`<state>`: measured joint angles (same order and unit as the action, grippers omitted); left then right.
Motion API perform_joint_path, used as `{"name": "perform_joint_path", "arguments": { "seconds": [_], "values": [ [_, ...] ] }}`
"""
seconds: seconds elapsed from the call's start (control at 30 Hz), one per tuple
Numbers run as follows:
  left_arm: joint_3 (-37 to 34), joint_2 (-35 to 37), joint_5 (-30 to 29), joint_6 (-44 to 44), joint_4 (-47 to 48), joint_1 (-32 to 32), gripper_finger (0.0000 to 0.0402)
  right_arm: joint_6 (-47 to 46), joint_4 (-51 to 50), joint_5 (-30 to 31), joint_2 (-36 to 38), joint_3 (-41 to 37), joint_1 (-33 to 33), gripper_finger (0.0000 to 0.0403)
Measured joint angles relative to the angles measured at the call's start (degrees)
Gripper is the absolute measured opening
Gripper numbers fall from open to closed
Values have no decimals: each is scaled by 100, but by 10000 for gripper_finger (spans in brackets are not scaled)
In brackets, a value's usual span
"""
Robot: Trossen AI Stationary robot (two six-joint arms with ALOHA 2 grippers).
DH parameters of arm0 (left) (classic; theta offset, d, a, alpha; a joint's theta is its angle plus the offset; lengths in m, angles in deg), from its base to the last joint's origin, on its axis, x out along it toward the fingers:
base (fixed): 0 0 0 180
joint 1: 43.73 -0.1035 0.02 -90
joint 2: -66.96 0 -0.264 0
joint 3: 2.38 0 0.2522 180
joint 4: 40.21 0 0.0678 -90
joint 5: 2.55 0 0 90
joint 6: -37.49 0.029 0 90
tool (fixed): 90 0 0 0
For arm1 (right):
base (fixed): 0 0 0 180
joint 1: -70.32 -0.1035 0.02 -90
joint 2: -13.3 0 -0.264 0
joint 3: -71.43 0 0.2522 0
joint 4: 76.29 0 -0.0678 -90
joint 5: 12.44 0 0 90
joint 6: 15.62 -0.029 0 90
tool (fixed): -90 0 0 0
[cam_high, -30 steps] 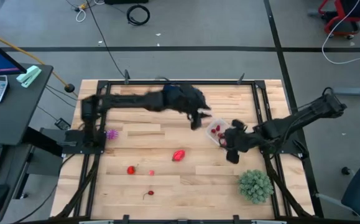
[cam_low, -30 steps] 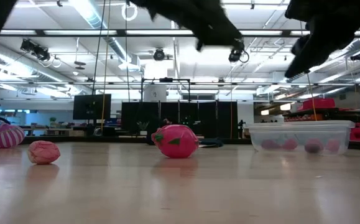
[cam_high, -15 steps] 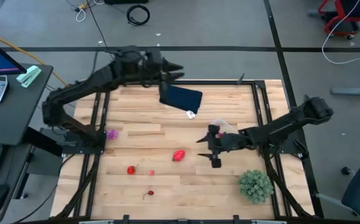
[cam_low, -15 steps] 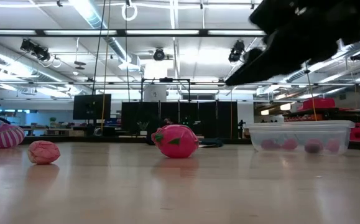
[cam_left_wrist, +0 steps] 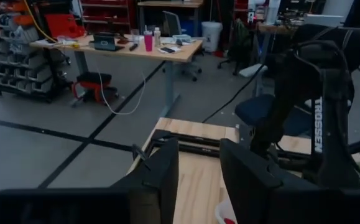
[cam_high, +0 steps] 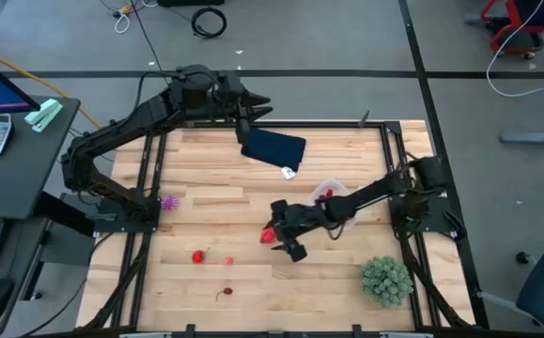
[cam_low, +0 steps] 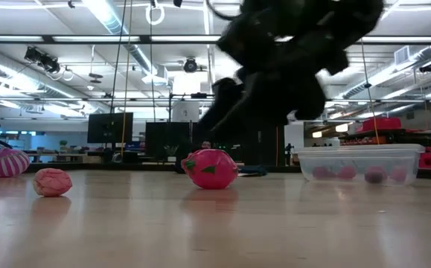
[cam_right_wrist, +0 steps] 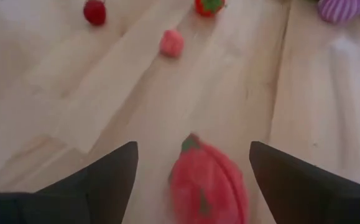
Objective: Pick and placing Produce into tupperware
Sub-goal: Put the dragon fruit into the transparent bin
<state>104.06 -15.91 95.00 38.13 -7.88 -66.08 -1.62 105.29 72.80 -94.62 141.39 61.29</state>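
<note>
Wooden table (cam_high: 206, 202): right gripper (cam_high: 281, 239) stretched low over red produce (cam_high: 269, 235), jaws open
L gripper (cam_high: 257, 105) raised at far edge, fingers slightly apart; tupperware (cam_high: 332, 197) holds pink pcs

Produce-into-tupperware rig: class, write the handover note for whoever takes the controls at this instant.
Right gripper: open, fingers straddling the large red fruit at mid-table, not yet closed on it.
Left gripper: open, empty, raised over the table's far edge by the navy cloth.
Tupperware: on the table's right side, with several pieces inside.
Done: those pieces.
Left: the large red fruit, then the loose pieces on the table's left half: a red one, a small pink one, a small red one near the front edge, and the purple one at the left edge.
</note>
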Motion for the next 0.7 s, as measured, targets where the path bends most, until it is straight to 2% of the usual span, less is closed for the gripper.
{"name": "perform_joint_path", "arguments": {
  "seconds": [0.27, 0.5, 0.7],
  "values": [
    [2, 2, 1, -1, 204, 1, 122, 17, -898, -9, -768, 748, 167, 319],
    [0, 2, 2, -2, 521, 9, 112, -368, -1251, -381, -913, 725, 357, 317],
    [0, 2, 1, -3, 705, 7, 114, -722, -1211, -378, -833, 712, 406, 298]
  ]
}}
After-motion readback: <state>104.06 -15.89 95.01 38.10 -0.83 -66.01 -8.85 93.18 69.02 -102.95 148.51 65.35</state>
